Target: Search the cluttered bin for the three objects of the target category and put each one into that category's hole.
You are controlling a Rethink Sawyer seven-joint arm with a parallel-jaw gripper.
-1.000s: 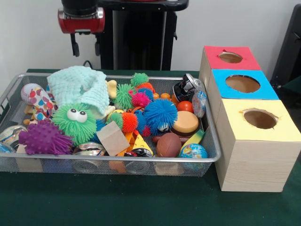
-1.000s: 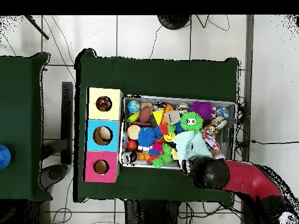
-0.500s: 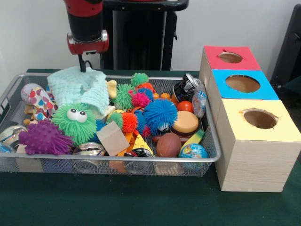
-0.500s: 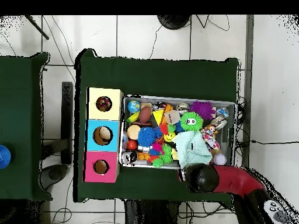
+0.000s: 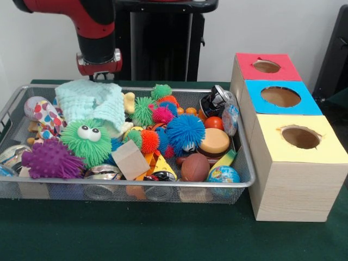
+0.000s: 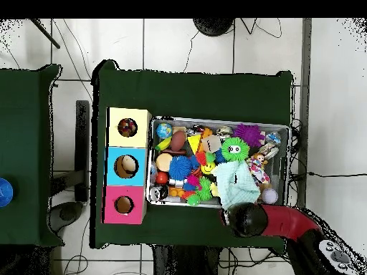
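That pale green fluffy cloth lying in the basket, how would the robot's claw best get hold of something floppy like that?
Probably by pinching a raised fold on top of the cloth, coming straight down from above. It lies draped in a soft heap over other toys in the basket, so its edges are tucked among clutter, while its bunched upper surface is open. The claw is already just above it.

Wire-mesh bin (image 5: 11, 106) (knitted cloth (image 5: 92, 100) inside)

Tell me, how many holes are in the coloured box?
3. One in the red top farthest back, one in the blue top in the middle, one in the yellow top nearest the camera.
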